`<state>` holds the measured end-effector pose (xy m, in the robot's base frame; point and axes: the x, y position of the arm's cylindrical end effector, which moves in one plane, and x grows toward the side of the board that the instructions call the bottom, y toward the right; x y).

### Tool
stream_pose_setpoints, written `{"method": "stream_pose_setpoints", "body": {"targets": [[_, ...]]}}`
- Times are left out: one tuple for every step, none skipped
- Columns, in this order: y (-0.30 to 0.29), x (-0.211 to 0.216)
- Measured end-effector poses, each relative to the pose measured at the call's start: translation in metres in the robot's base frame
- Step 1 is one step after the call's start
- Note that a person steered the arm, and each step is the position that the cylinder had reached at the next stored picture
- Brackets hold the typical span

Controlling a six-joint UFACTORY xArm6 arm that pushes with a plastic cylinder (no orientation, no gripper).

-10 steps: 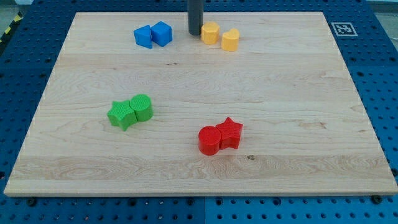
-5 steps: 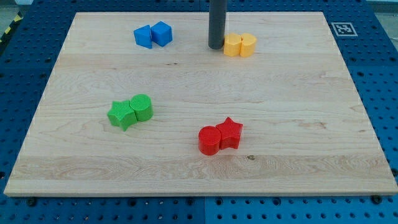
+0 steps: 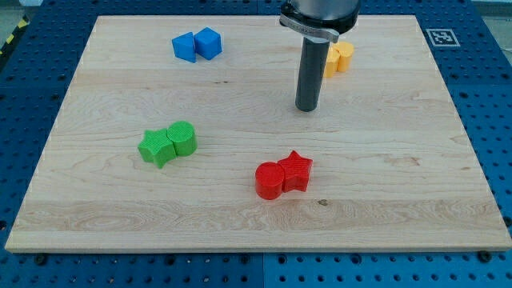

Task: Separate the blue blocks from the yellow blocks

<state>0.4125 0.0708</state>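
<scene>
Two blue blocks (image 3: 197, 44) touch each other near the view's top left of the wooden board (image 3: 104, 208). Two yellow blocks (image 3: 338, 58) sit together near the top, right of centre, partly hidden behind the rod. My tip (image 3: 307, 108) rests on the board below and left of the yellow blocks, apart from them, and far right of the blue blocks.
A green star and green cylinder (image 3: 168, 143) touch at the left middle. A red cylinder and red star (image 3: 283, 175) touch below the centre. A fiducial marker (image 3: 440, 37) is at the board's top right corner.
The yellow blocks moved rightward, farther from the blue ones. My tip went with them to the right, then came down toward the board's middle, away from them.
</scene>
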Motion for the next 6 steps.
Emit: {"method": "stream_pose_setpoints", "body": {"targets": [[0.000, 0.005], [-0.002, 0.035], [-0.002, 0.043], [-0.002, 0.043], [-0.023, 0.030], [-0.043, 0.014]]}}
